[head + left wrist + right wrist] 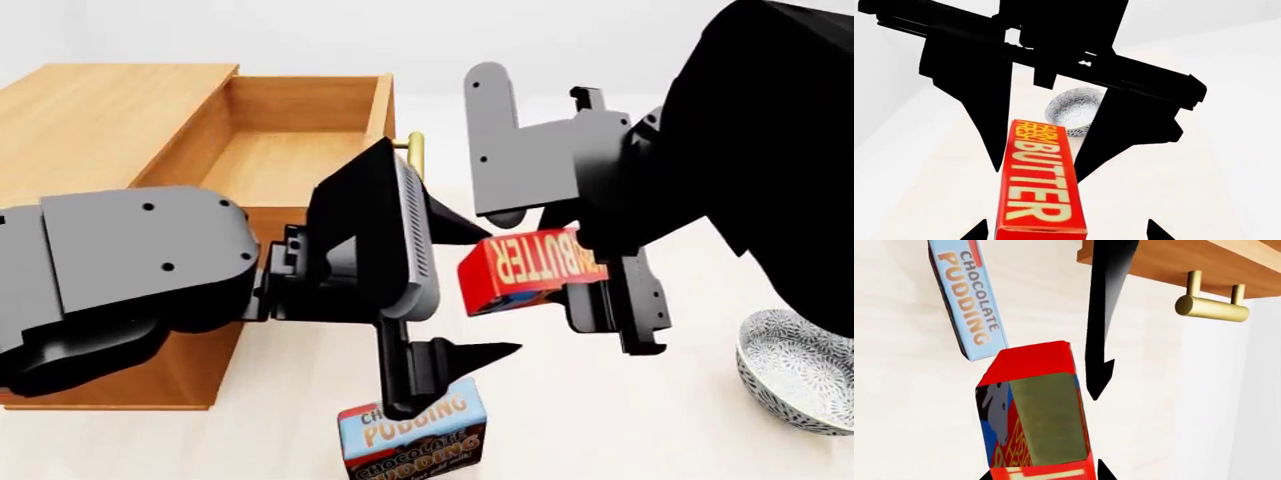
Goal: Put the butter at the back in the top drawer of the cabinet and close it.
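The butter [525, 268], a red carton with yellow lettering, hangs in the air in front of the cabinet [107, 115]. My right gripper [590, 272] is shut on one end of it, and its fingertips press both sides of the carton [1037, 405] in the right wrist view. My left gripper [497, 294] is open and straddles the other end. In the left wrist view its fingertips stand wide of the butter [1039, 175], with a gap on each side. The top drawer [287, 150] is pulled out and open, its brass handle [1211, 307] just above the butter.
A Chocolate Pudding box [414, 435] stands on the pale floor below the grippers, also the blue box [964, 305] in the right wrist view. A patterned bowl [801, 370] sits at the right. The cabinet fills the left.
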